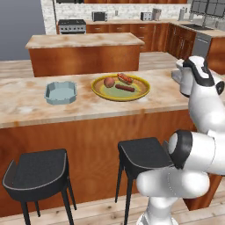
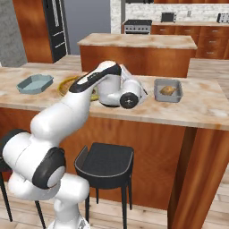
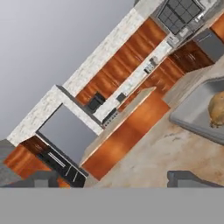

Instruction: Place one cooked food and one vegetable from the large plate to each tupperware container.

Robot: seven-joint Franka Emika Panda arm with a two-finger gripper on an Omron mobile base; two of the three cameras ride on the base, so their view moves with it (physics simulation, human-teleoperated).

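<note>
The large plate [image 1: 141, 92] sits on the desk [image 1: 26, 105] and carries a round reddish vegetable [image 1: 109, 82], a hot dog in a bun [image 1: 125, 78] and a bare sausage [image 1: 125, 88]. Just left of the plate lies the pale blue container [image 1: 60, 92], with nothing in it that I can see. Well to the right of the plate, past my arm, lies the dark grey container [image 2: 167, 90], which already holds one brownish piece of food [image 2: 167, 90].

My judgement is that the dark container has its first item and I am between moves, with the hand turned away from the plate. My pincer [image 3: 113, 177] shows its two dark tips set wide apart with nothing between them, so it is spread and carrying nothing. It hovers beside the dark container, which lies just to one side of the tips in the hand view, while the plate is off on the other side of my arm.

Next I should probably swing back over the plate, come down on one item and pinch it. The round vegetable may roll; the sausage wants a grip across its width.
</note>
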